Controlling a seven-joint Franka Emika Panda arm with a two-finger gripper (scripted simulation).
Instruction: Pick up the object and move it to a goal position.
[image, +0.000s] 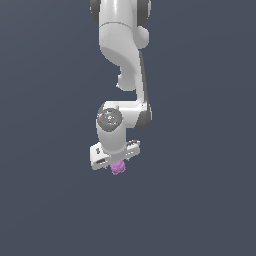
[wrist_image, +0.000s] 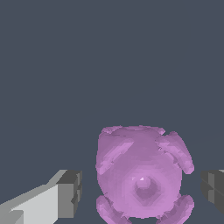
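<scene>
The tool hangs over the lumpy purple-pink blob, which sits directly beneath it. In the wrist view the blob lies between the two fingers, gaps visible on both sides. The tool stands wide, gripping nothing.

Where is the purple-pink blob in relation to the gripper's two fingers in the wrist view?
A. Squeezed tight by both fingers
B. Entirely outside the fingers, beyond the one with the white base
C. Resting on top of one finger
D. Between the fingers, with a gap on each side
D: the purple-pink blob sits between the fingers, with dark floor visible in the gap on each side, so the gripper is open.
</scene>
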